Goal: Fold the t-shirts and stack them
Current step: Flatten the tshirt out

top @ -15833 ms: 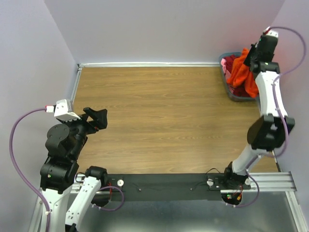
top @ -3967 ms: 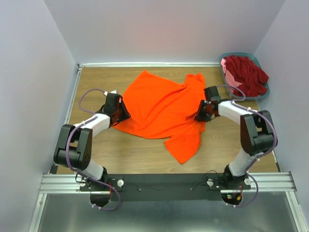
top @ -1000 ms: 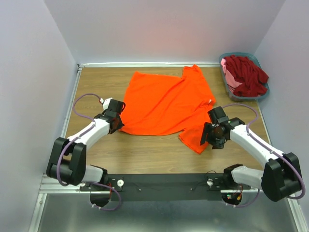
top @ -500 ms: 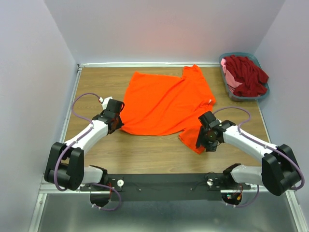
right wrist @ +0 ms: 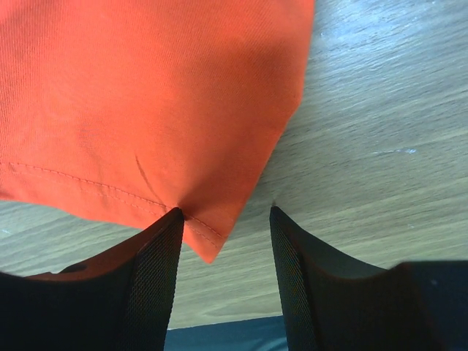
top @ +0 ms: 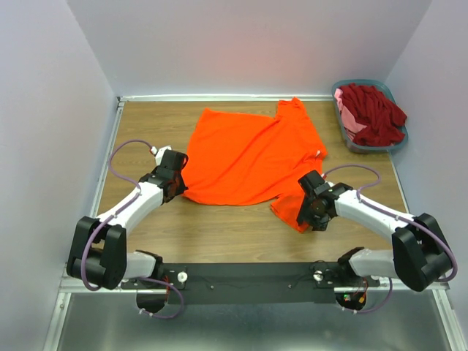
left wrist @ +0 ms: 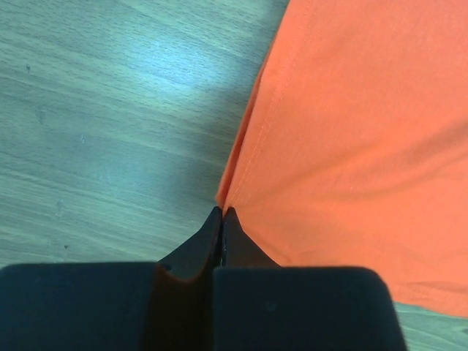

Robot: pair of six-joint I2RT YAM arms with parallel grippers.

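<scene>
A bright orange t-shirt (top: 252, 157) lies spread on the wooden table. My left gripper (top: 180, 185) is shut on the shirt's left lower corner (left wrist: 223, 199); the fabric pinches into the closed black tips. My right gripper (top: 302, 218) stands open over the shirt's near right corner (right wrist: 208, 245). Its left finger (right wrist: 157, 252) presses on the hem and its right finger (right wrist: 292, 248) rests on bare wood. A dark red t-shirt (top: 374, 110) and a pink one (top: 349, 117) lie heaped in the basket.
The grey-blue basket (top: 401, 139) stands at the table's far right corner. Purple walls close in the table on three sides. Bare wood (top: 219, 227) lies between the shirt and the black rail at the near edge.
My right gripper has slid left along the near edge to the shirt's right corner, its jaws now open. The left gripper has moved down and sideways, and the shirt has come out of the basket onto the table.
</scene>
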